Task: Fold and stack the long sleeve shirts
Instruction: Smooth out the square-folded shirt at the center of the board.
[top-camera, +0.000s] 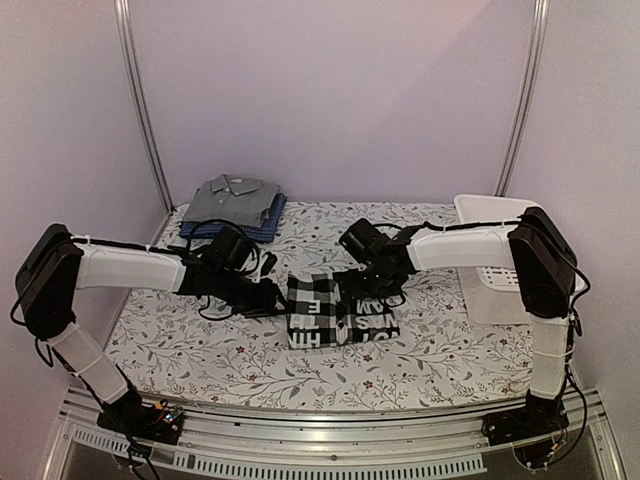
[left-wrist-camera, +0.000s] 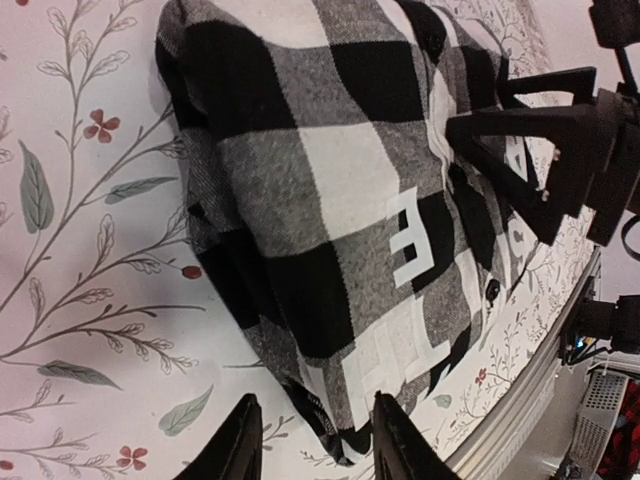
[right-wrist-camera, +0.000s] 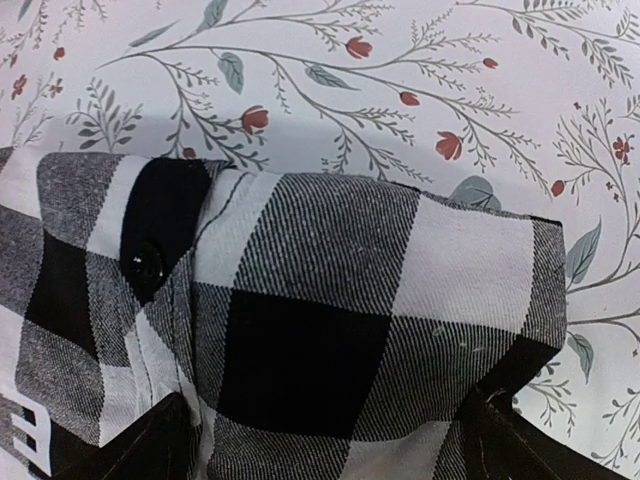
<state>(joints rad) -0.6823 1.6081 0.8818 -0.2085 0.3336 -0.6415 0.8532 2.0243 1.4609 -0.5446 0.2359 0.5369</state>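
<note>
Shirt (top-camera: 335, 318) lies under splayed right hand (top-camera: 372, 290); left hand (top-camera: 275, 297) beside, seemingly empty.

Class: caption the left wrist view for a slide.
The left gripper straddles, jaws apart, a corner of the folded black-and-white checked cloth shirt on the floral tablecloth.

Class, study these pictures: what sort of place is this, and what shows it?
Probably a robotics lab booth, not a home: bare walls with metal posts, a left arm and right arm bolted at the near edge of the table, and a checked shirt lying between them.
</note>
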